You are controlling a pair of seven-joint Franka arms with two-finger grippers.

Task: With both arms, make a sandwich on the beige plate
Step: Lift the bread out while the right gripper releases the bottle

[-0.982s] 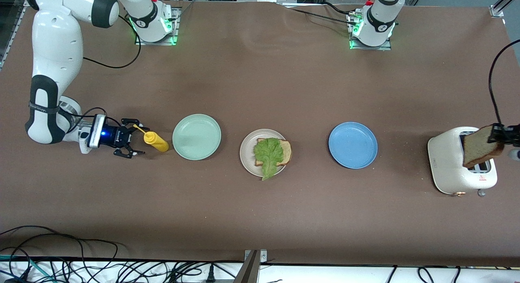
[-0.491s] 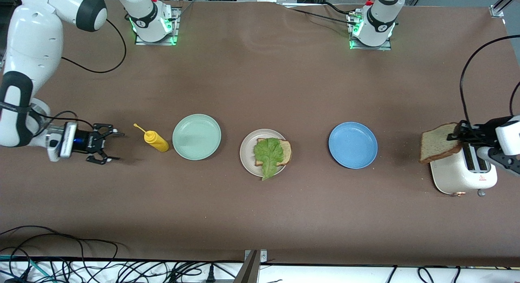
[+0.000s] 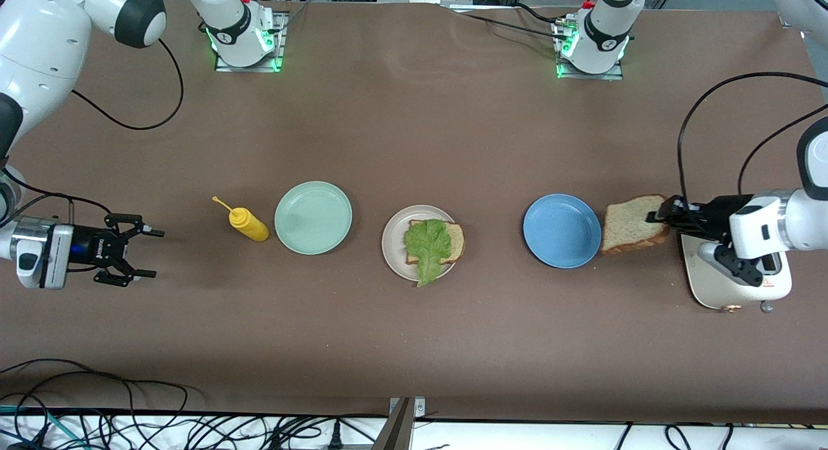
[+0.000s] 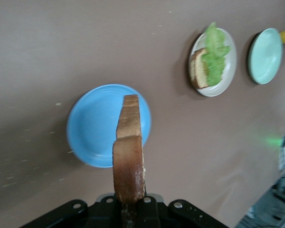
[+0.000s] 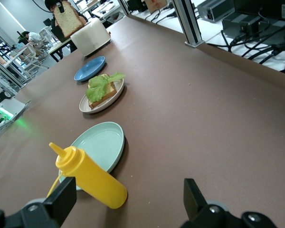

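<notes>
Two grippers: my left gripper grips a square brown bread slice beside the round blue plate; my right gripper waits, jaws open, well apart from it.

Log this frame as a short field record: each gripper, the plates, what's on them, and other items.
left gripper: shut on second bread slice, in the air between blue plate and toaster
right gripper: open, empty, at the right arm's end of the table
beige plate: holds bread slice with lettuce leaf on top
blue plate: empty
mint-green plate: empty
yellow squeeze bottle: standing beside mint-green plate
toaster: at the left arm's end
</notes>
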